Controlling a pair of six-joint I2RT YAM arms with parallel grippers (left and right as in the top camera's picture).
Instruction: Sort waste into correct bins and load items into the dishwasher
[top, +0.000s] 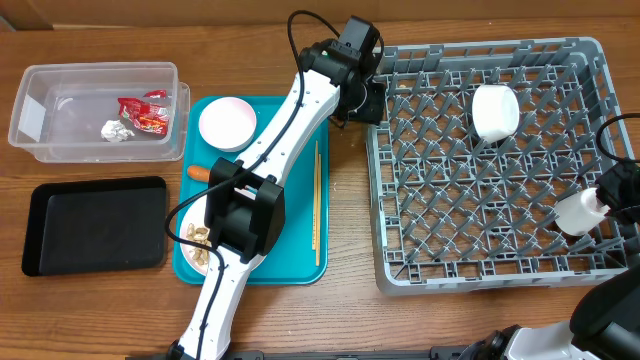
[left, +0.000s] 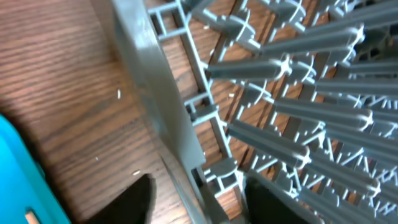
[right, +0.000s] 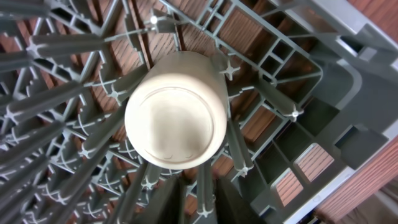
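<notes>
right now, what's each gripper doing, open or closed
Left gripper: open, straddling the rack edge, holding nothing.
Right gripper: nearly closed; it's over the white cup.

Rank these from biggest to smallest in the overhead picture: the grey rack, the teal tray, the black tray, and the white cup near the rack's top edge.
1. Rack
2. Teal tray
3. Black tray
4. Cup
</notes>
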